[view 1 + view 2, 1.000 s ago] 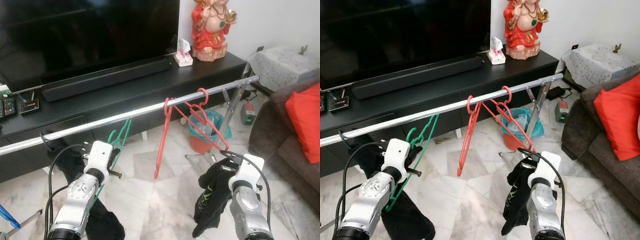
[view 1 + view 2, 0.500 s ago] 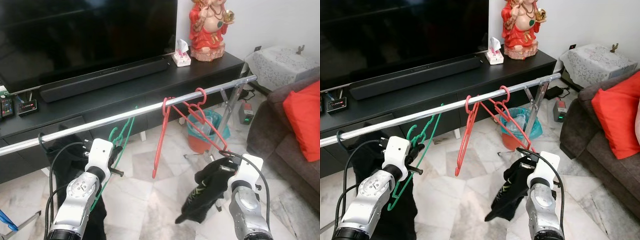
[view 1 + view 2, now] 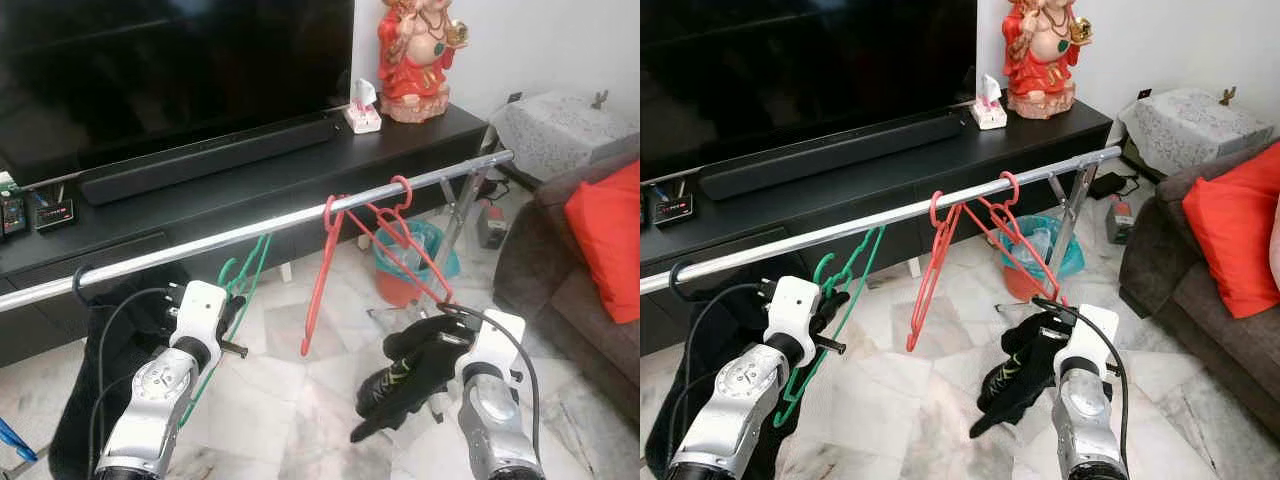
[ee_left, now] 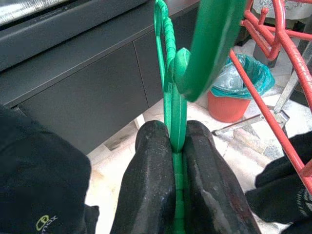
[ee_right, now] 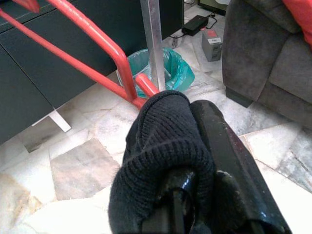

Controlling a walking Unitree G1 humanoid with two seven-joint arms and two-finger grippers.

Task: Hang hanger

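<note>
From the head views, the left gripper (image 3: 228,318) was under the silver rail (image 3: 200,245) near its left end, holding the green hanger (image 3: 845,290) up so its hook could catch, while the right gripper (image 3: 1045,335) kept a black garment (image 3: 1015,375) out of the way below the red hangers (image 3: 375,250). The left wrist view showed what those couldn't: fingers (image 4: 153,183) clenched on the green stem. The right wrist view had fingers (image 5: 229,146) grasping knit cloth

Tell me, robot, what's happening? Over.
Left hand shut on green hanger, below the rail. Right hand shut on black glove. Red hangers hang nearby.
</note>
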